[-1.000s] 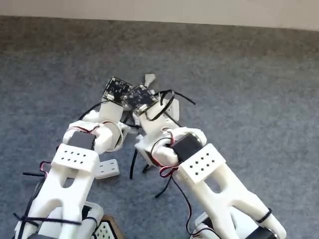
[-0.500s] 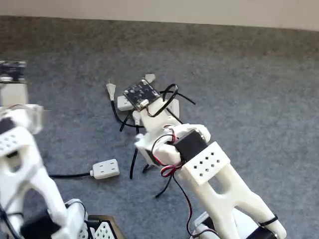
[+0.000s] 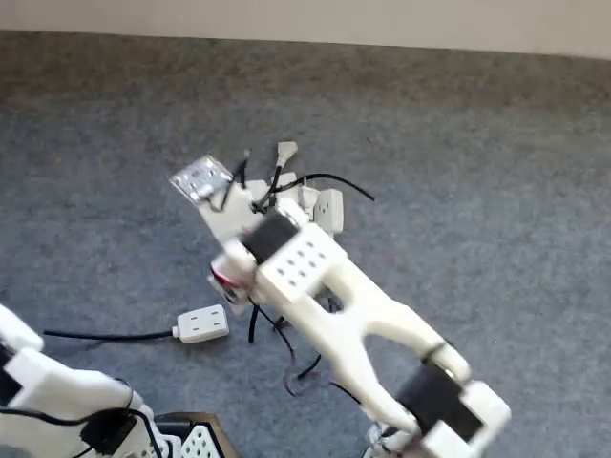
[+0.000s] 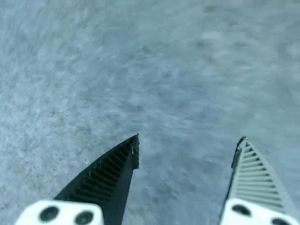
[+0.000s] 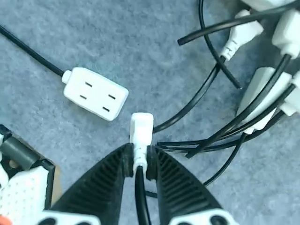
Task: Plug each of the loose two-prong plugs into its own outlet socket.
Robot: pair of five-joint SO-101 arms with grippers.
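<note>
1. One white two-prong plug (image 5: 141,125) is clenched in the right gripper (image 5: 139,157). Both fingers press on its body and its black cord runs back between them. I cannot make out the prongs from my feed.
2. Near the plug's tip, but apart from it, a white outlet socket (image 5: 96,93) lies flat on the grey floor (image 3: 477,143). Its two pairs of slots face up, unfilled. From above I place it toward the near edge, left of the middle. Its own cord trails off toward the left edge.
3. Several more white plugs and socket blocks sit in a tangle (image 5: 262,89) of black cords around the middle of the floor, on the far-edge side of the held plug. The cords cross one another, and a few pass just beside the held plug. I cannot tell whether any plug in there is seated in a socket.
4. The right arm (image 3: 325,296) stretches from the near edge up over the middle, its wrist above the ground between socket and tangle.
5. The left gripper (image 4: 190,143) hangs released, its two black fingers spread wide over bare grey surface. The left arm (image 3: 48,386) sits at the near-left corner.
6. A brown board (image 3: 221,441) carrying a white perforated piece lies at the near edge, near the socket.
</note>
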